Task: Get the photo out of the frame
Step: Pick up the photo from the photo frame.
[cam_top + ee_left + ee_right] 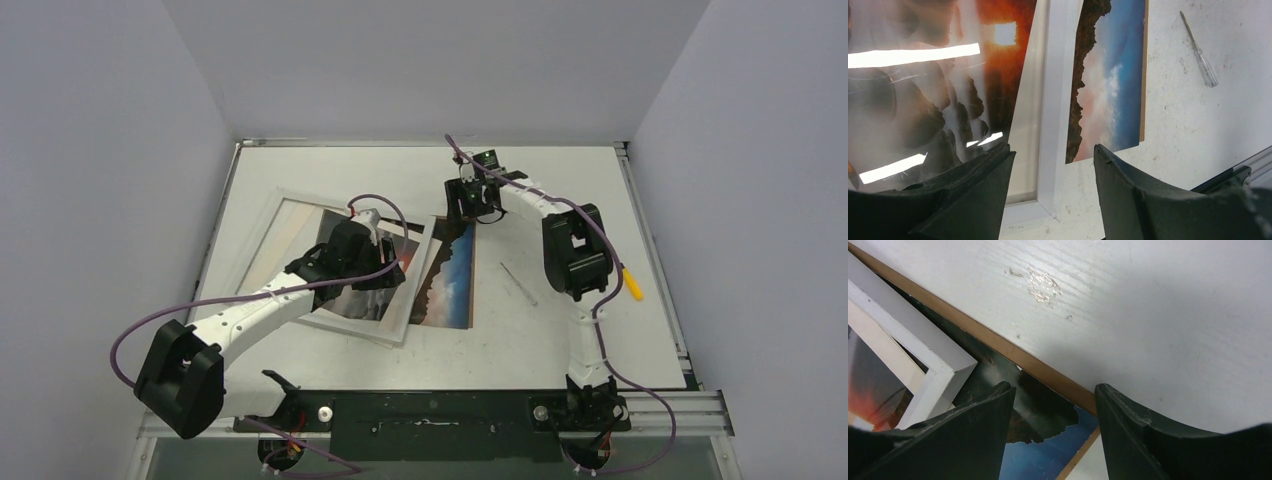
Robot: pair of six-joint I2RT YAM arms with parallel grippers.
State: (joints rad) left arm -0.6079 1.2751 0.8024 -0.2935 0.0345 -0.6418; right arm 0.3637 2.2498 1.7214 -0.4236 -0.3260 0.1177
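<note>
Left jaws hang half-open and empty over a corner of the frame [1045,150]; right jaws, equally open and empty, straddle the edge of the backing board [1038,369].

Bare worktop [540,345] betw. blue print [450,280] & screwdriver [519,283] gave room to pass; far strip behind frame [1060,75] was open too. L arm [260,305] hung over frame, blocking approach from above.

White-shelled left arm [245,318] and right arm [536,203], chunky black joint housings [180,375], thin purple cable [375,196] looping along each, matte black wedge-shaped fingers [973,200] with curved inner faces, black base plate [430,412] carrying silver round-headed screws [325,413].
</note>
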